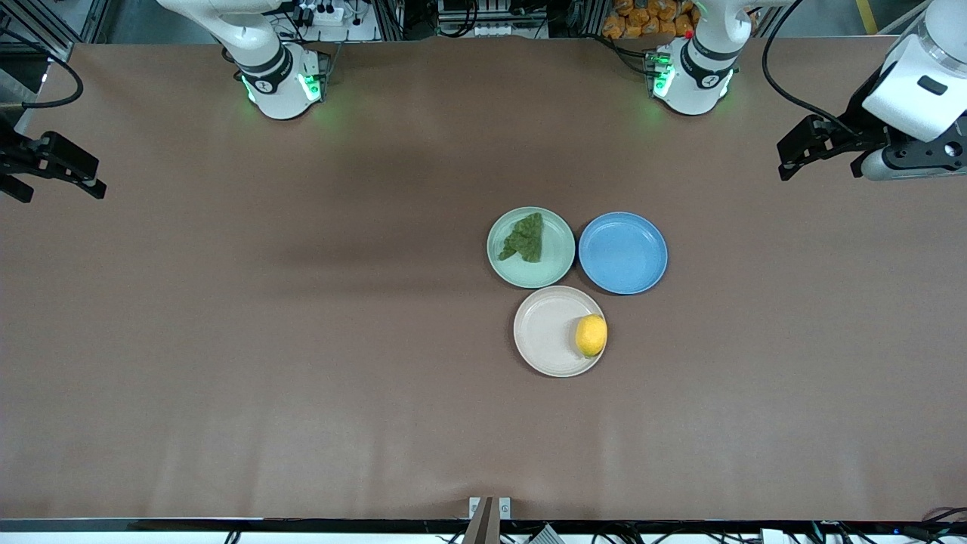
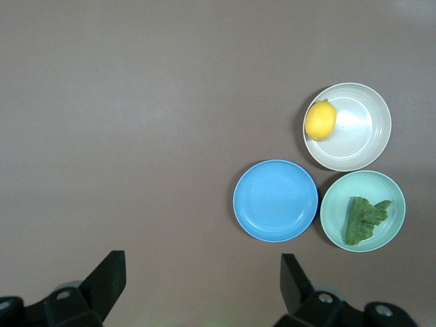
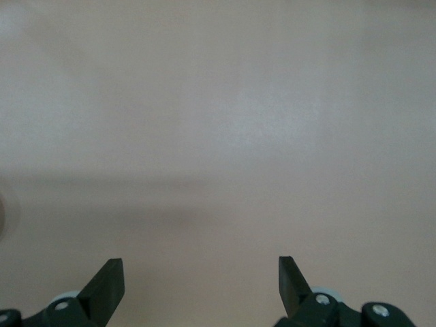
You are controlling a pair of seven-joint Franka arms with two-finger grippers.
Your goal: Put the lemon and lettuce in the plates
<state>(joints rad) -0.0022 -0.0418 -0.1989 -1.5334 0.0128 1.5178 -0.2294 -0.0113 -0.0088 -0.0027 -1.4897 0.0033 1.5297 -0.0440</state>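
The lemon [image 1: 591, 335] [image 2: 320, 120] lies in the pale pinkish-white plate [image 1: 548, 332] [image 2: 357, 129], close to its rim. The dark green lettuce [image 1: 523, 238] [image 2: 362, 218] lies flat in the pale mint green plate [image 1: 555, 253] [image 2: 334, 218]. Both plates sit near the table's middle, the mint one farther from the front camera. My left gripper [image 1: 816, 155] [image 2: 203, 272] hangs open and empty over the left arm's end of the table. My right gripper [image 1: 64, 185] [image 3: 201, 276] hangs open and empty over bare table at the right arm's end.
An empty blue plate [image 1: 622, 252] [image 2: 275, 200] sits beside the mint plate, toward the left arm's end, nearly touching it. The brown table surface [image 1: 302, 340] spreads wide around the three plates. Both arm bases stand along the table's back edge.
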